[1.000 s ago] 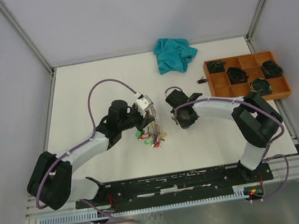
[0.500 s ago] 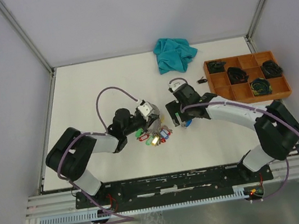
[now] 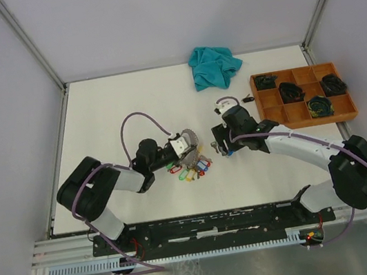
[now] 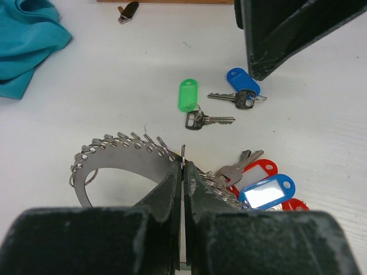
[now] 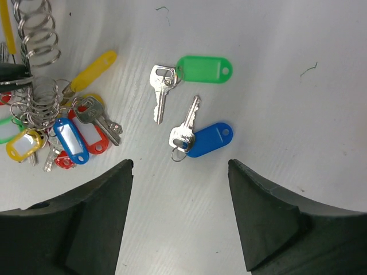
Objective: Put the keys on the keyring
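Observation:
My left gripper (image 4: 182, 167) is shut on the thin wire of the keyring (image 4: 183, 151), low over the table. Several keys with red, blue and yellow tags (image 4: 266, 192) hang on the keyring in a bunch (image 3: 192, 169) and rest on the table beside the left gripper (image 3: 187, 144). Two loose keys lie flat nearby, one with a green tag (image 5: 203, 69) and one with a blue tag (image 5: 209, 139). My right gripper (image 5: 179, 172) stands open just above the table, nothing between its fingers, with the blue-tag key right in front of them.
A crumpled teal cloth (image 3: 214, 66) lies at the back. At the right stands a wooden compartment tray (image 3: 259, 101) holding dark items. A small dark object (image 3: 248, 98) lies just left of the tray.
The left arm has lowered the keyring, so its keys now spread on the table. The right gripper has opened and shifted slightly right.

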`<state>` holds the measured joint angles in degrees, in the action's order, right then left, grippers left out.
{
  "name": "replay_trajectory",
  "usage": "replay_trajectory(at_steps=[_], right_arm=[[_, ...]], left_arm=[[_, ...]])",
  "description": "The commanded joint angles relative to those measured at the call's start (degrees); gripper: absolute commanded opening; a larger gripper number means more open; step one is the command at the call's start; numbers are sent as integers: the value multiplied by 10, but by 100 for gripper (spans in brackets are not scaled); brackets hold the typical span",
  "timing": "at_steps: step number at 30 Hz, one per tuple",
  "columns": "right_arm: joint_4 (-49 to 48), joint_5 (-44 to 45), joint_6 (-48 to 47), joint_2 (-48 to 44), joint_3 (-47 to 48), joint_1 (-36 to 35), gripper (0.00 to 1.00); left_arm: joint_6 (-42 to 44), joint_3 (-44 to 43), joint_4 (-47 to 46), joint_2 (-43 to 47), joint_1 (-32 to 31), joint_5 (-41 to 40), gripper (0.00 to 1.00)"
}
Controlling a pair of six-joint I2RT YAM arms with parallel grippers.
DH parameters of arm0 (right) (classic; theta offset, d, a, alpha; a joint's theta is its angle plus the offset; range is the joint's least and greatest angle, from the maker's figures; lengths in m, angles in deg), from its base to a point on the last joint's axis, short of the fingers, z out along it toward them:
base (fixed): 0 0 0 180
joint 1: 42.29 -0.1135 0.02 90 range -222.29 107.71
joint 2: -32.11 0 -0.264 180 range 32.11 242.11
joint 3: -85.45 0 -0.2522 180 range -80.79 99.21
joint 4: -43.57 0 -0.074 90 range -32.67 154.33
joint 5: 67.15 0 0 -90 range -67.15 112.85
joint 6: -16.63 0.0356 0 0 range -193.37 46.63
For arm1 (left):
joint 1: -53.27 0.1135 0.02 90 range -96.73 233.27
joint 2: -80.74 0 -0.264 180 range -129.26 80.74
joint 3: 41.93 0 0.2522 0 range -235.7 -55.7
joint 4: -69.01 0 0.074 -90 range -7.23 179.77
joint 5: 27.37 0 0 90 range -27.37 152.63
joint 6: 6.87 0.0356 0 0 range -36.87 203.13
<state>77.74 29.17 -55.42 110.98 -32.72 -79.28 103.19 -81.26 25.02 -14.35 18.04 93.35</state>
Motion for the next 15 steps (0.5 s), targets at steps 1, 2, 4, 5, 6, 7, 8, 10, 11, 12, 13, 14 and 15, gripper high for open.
replay_trajectory(at_steps=[1, 2, 4, 5, 6, 7, 8, 10, 11, 12, 13, 14, 15], right_arm=[[-8, 2, 44, 22, 18, 0, 71], [-8, 0, 49, 27, 20, -3, 69], [-9, 16, 52, 45, 23, -10, 63], [-3, 29, 52, 52, 26, -15, 59], [3, 36, 52, 58, 30, -19, 58], [6, 40, 51, 63, 33, -23, 57], [8, 47, 52, 64, 35, -29, 55], [9, 68, 56, 66, 34, -42, 51], [11, 78, 58, 66, 34, -46, 48], [13, 84, 60, 69, 35, -52, 47], [11, 90, 59, 70, 35, -58, 46], [7, 96, 57, 72, 33, -63, 45], [2, 105, 52, 75, 30, -67, 45]], left_arm=[[62, 15, -23, 16, -1, 34, 3], [65, 16, -21, 17, 0, 35, 3], [64, 15, -22, 16, 0, 42, 3], [64, 16, -22, 16, -1, 45, 3], [63, 18, -24, 17, -1, 46, 3], [63, 21, -30, 18, -1, 47, 3], [62, 24, -35, 18, -1, 48, 3], [61, 25, -35, 18, -1, 47, 3], [59, 25, -35, 18, -1, 46, 3], [58, 25, -36, 18, -1, 45, 3], [57, 25, -35, 18, -1, 45, 3], [57, 25, -35, 19, -1, 44, 3], [57, 25, -37, 19, -2, 45, 3]])
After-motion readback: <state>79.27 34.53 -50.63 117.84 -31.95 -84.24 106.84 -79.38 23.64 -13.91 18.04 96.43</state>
